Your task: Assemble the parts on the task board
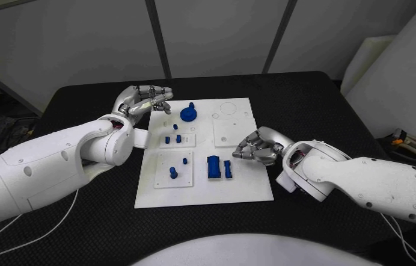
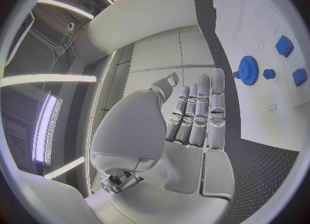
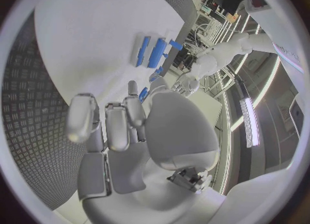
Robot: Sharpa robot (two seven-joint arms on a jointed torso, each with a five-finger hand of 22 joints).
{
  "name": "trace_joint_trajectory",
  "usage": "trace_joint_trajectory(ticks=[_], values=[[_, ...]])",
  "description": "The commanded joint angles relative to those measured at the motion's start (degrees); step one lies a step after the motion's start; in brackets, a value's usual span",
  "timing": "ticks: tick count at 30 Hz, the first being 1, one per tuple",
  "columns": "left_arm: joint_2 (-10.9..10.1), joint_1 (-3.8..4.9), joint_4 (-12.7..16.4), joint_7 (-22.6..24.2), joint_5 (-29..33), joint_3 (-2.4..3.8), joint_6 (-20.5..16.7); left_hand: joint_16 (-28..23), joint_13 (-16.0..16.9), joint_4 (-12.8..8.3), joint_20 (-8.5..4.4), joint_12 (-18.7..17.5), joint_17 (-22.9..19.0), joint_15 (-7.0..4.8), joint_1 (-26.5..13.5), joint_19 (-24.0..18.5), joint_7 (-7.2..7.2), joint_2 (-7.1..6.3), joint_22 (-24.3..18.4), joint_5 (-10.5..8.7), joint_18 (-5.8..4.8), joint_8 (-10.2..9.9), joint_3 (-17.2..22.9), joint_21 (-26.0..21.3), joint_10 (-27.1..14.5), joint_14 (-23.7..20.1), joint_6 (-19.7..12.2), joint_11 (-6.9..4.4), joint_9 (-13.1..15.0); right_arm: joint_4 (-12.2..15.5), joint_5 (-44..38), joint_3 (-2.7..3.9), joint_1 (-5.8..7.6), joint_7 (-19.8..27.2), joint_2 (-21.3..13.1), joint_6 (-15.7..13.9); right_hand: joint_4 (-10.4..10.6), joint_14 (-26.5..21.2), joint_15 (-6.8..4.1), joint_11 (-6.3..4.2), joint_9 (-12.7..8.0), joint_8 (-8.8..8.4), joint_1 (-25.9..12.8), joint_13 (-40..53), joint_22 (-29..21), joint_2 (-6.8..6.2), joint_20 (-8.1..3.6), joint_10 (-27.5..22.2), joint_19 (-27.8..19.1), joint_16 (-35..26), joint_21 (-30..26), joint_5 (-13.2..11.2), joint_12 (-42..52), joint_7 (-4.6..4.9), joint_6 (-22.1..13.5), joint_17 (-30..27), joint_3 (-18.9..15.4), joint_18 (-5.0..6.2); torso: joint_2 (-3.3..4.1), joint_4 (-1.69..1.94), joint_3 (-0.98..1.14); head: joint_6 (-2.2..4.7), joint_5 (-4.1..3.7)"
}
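The white task board (image 1: 247, 185) lies in the middle of the black table. A blue gear (image 1: 189, 113) stands near its far left corner, with small blue pegs (image 1: 172, 138) just in front of it. Two long blue blocks (image 1: 219, 167) lie side by side near the board's centre. My left hand (image 1: 145, 102) hovers by the board's far left corner, its fingers (image 2: 197, 113) straight and holding nothing. The gear (image 2: 248, 69) lies beyond them. My right hand (image 1: 256, 147) hovers at the board's right edge. Its fingers (image 3: 106, 126) are curled in, with nothing visible in them.
Two more blue pegs (image 1: 178, 165) stand in a raised square plate at the board's near left. Empty round outlines (image 1: 231, 108) mark the far right corner. A white panel (image 1: 382, 67) stands past the table's right edge.
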Motion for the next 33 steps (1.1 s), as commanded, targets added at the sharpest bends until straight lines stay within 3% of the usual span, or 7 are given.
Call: trace_joint_trajectory(ticks=[1,4,14,27,28,31,33], values=[[-0.1,0.07,-0.5,1.6,2.0,0.05,0.4,0.4,-0.1,-0.2,0.14,0.3,-0.1,0.12,-0.2,0.3,-0.16,0.64,-0.1,0.06,-0.67,0.3,0.1,-0.2,-0.5,-0.3,-0.3,-0.03,0.0,-3.9,19.6,0.10,0.81,17.4,0.8,-2.8,-0.5,-2.4,0.94,0.68,-0.1,-0.46,2.4,-4.8,-9.9,0.64,0.71,-7.9,-6.2,-9.7,-10.9,1.0,-12.9,0.82,-1.7,-7.5,-0.1,2.39,-0.76,-0.17,-0.31,1.14,0.23],[-0.1,0.06,-1.4,2.0,5.2,0.04,-0.1,0.3,-0.1,-0.1,0.15,0.5,-0.2,0.12,-0.3,0.1,-0.27,0.72,-0.1,0.05,-0.70,0.6,0.1,-0.3,-0.4,-0.4,-0.2,-0.09,0.0,-9.2,27.3,0.12,2.08,21.8,2.4,-2.3,-1.0,-8.3,2.10,1.77,-0.6,-1.10,5.8,-15.0,-24.1,1.54,1.26,-16.3,-13.8,-25.5,-26.7,1.1,-27.3,1.36,-3.4,-20.5,0.5,5.28,-1.41,-0.44,-0.60,2.51,0.22],[1.4,0.01,-7.1,3.9,11.4,0.07,0.1,-10.9,-4.9,1.4,-0.15,-6.5,-4.6,-0.89,-2.6,-3.4,-2.60,0.21,-3.4,-0.05,-0.60,0.9,2.1,-4.4,8.0,3.9,4.5,-1.80,-0.1,-26.9,37.9,0.23,5.99,29.9,10.4,3.8,2.8,-17.6,4.95,4.19,-8.5,-5.67,13.0,-50.9,-42.1,0.26,4.64,-12.8,-18.0,-59.2,-50.5,-3.4,-52.7,2.54,-0.6,-42.0,6.9,5.48,-3.04,-1.04,-0.98,7.30,1.04],[7.4,0.00,-15.2,5.9,15.4,0.14,-0.7,-41.2,-4.5,3.2,6.26,-24.2,-13.5,4.69,-3.3,-18.1,-4.87,0.65,-26.2,-0.02,-0.46,-7.3,-3.3,-20.6,11.8,1.0,3.9,0.96,-0.8,-37.9,41.9,0.35,6.83,33.0,19.2,8.0,1.2,-21.0,9.07,6.56,-17.3,-5.89,10.5,-69.1,-55.8,-0.84,8.76,-13.3,-17.7,-72.3,-65.8,-3.5,-60.4,3.45,-2.6,-59.7,10.2,5.46,-3.25,-0.48,-0.91,9.75,2.17],[7.1,-0.09,-14.7,3.7,12.9,0.07,-0.2,-43.1,-8.1,1.2,1.33,-28.1,-18.9,1.84,-25.9,-29.6,-6.97,5.19,-34.0,-2.17,-3.32,-10.9,-8.3,-24.1,-5.5,-14.7,-12.6,-2.17,-4.5,-37.3,38.7,0.30,6.72,30.2,18.9,5.1,-3.2,-39.9,7.27,3.95,-19.8,-9.53,-15.3,-70.6,-59.7,1.49,5.04,-32.0,-35.8,-76.0,-67.2,-8.1,-64.1,0.54,-18.7,-63.6,4.7,1.93,-3.28,-0.56,-1.09,9.49,1.67],[7.0,-0.05,-14.0,3.9,12.9,-0.09,-0.9,-43.9,-8.1,1.2,0.43,-28.1,-18.9,1.31,-30.6,-32.4,-7.51,5.19,-36.2,-2.54,-3.33,-10.9,-9.6,-24.1,-9.1,-18.2,-16.2,-2.68,-4.5,-36.6,39.2,0.27,6.72,30.5,18.7,4.5,-4.2,-43.2,6.74,3.53,-20.5,-9.53,-20.9,-74.9,-60.8,1.49,4.24,-35.8,-38.9,-76.0,-71.3,-9.0,-64.1,-0.05,-22.1,-64.8,4.7,1.93,-3.55,-0.22,-0.88,9.81,1.82],[6.8,0.00,-12.9,4.3,12.8,-0.32,-1.9,-44.2,-8.1,1.2,-0.22,-28.1,-18.9,0.93,-33.7,-34.0,-7.81,5.19,-37.3,-2.84,-3.39,-10.9,-10.3,-24.1,-11.5,-20.4,-18.5,-3.08,-4.5,-35.6,40.0,0.24,6.72,31.0,18.4,3.6,-4.7,-45.6,2.71,3.22,-20.8,-9.53,-24.2,-74.9,-61.3,1.49,3.79,-38.1,-41.2,-76.0,-71.3,-9.6,-64.1,-0.41,-24.1,-65.3,4.7,1.86,-3.95,0.31,-0.57,10.30,2.05]])
